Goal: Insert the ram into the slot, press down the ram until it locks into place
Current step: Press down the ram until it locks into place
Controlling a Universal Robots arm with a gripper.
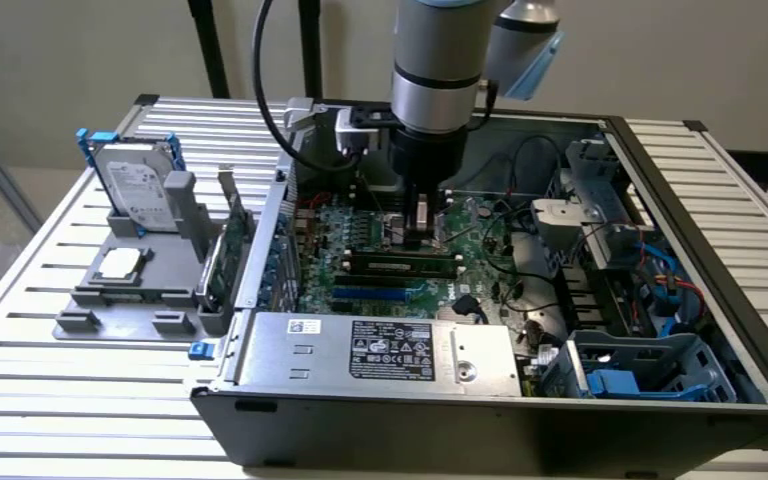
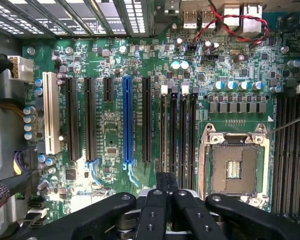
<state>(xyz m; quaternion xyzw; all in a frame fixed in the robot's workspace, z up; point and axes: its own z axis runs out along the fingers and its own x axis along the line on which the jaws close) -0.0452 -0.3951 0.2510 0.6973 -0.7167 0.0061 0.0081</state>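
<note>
The ram [image 1: 402,265], a thin green stick with dark chips, stands on edge in a black slot [image 1: 357,272] on the motherboard inside the open computer case. My gripper [image 1: 420,238] hangs straight down from the arm, with its shut fingers just over the ram's top edge near its middle. I cannot tell whether they touch it. In the wrist view my gripper [image 2: 166,177] has its black fingers pressed together above the row of parallel black memory slots [image 2: 173,130]. Nothing is held between them.
The square silver processor socket [image 2: 233,167] lies beside the memory slots, and a bright blue socket [image 2: 127,120] sits among black card slots. A grey power supply [image 1: 377,350] fills the left part of the case front. Outside, at the exterior view's left, stand a hard drive [image 1: 137,185] and an upright green card [image 1: 231,250].
</note>
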